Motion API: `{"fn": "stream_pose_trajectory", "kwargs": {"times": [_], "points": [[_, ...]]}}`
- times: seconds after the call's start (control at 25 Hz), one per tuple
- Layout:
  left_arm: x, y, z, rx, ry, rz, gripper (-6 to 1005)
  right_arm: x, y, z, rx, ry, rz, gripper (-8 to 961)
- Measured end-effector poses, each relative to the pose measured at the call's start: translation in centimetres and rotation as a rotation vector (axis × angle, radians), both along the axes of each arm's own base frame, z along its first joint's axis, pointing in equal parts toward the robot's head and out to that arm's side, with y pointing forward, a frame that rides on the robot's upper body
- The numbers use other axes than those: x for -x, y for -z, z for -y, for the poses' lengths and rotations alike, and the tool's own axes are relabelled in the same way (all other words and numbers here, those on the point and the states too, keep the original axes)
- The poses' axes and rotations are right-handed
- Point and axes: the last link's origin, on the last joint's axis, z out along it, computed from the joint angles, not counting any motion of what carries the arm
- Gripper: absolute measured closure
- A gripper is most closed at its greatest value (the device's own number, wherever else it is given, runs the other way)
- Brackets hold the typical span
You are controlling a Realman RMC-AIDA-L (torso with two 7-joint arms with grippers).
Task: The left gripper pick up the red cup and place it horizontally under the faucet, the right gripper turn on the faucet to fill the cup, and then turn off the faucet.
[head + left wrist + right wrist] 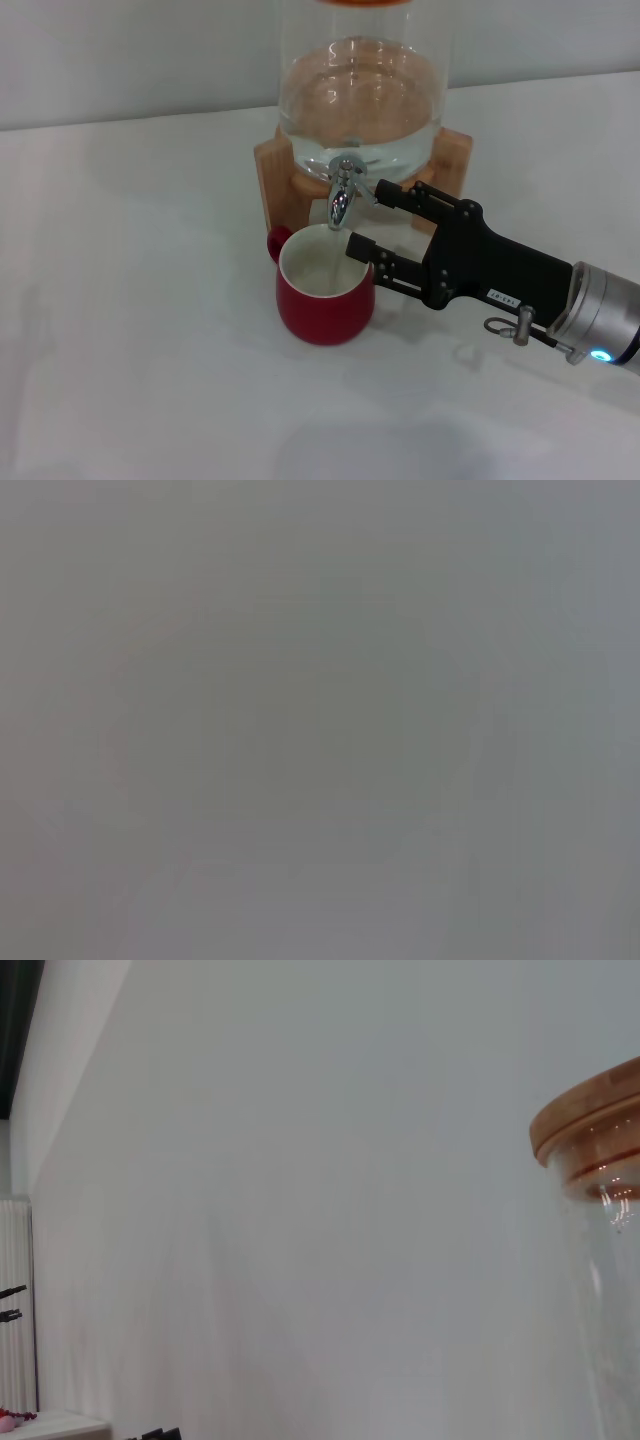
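Note:
The red cup (322, 300) stands upright on the white table (130, 330), right under the chrome faucet (342, 192) of the glass dispenser (358, 85). A thin stream of water runs from the spout into the cup. My right gripper (364, 217) is open, just right of the faucet; its far finger tip is beside the tap and its near finger lies at the cup's rim. The left gripper is out of view; the left wrist view shows only a grey blur.
The dispenser sits in a wooden stand (278, 170) at the back middle of the table. Its wooden lid (590, 1125) shows in the right wrist view against a white wall.

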Motion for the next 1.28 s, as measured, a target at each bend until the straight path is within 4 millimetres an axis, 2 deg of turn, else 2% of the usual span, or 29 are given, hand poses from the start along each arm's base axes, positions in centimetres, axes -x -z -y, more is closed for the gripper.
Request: {"fn": "stream_pose_trajectory", "kwargs": {"times": [0.68, 1.04, 1.28], "points": [[-0.1, 0.0, -0.2, 0.0, 0.004, 0.0, 510, 0.5, 0.1, 0.0, 0.0, -0.023, -0.003, 233], [-0.1, -0.1, -0.2, -0.001, 0.004, -0.001, 511, 0.2, -1.1, -1.0, -0.056, 0.003, -0.017, 233], [-0.1, -0.1, -0.2, -0.002, 0.003, -0.001, 511, 0.6, -1.7, -0.6, -0.062, -0.032, -0.05, 233]]}}
